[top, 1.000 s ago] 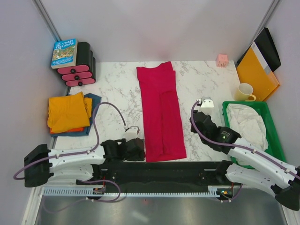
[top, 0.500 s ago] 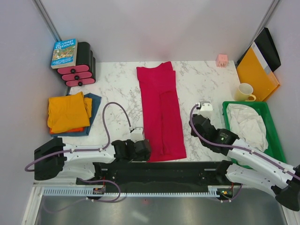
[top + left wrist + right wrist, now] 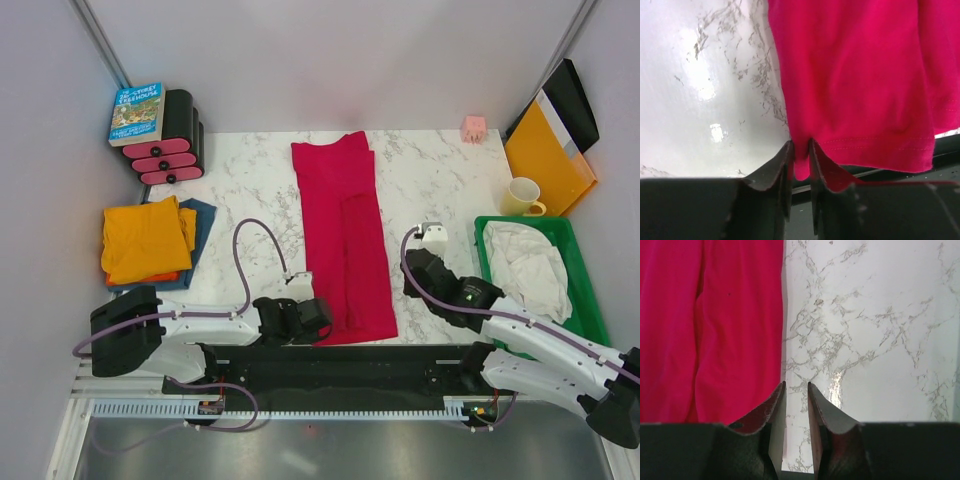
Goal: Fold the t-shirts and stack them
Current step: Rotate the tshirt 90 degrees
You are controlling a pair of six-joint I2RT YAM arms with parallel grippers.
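Three of four t-shirts judged done: yellow-orange shirt (image 3: 145,238) folded and lying on top of red-orange and dark blue shirts (image 3: 203,213), stacked at 9 o'clock on the counter (image 3: 250,190). Fourth in hand: crimson shirt (image 3: 345,250), at the centre, already folded lengthwise into a long strip running from 12 to 6 o'clock. Left to do, most likely: crosswise folds, then a move onto the stack.

Left pincer (image 3: 800,150) nearly closed, pinching the strip's near hem corner at 7 o'clock. Right pincer (image 3: 796,390) parted by a narrow slit, holding nothing, only bare marble in the gap, hovering just beside the strip's 3 o'clock edge.

Count: four shirts, one of each colour; two pincers, one gripping cloth.
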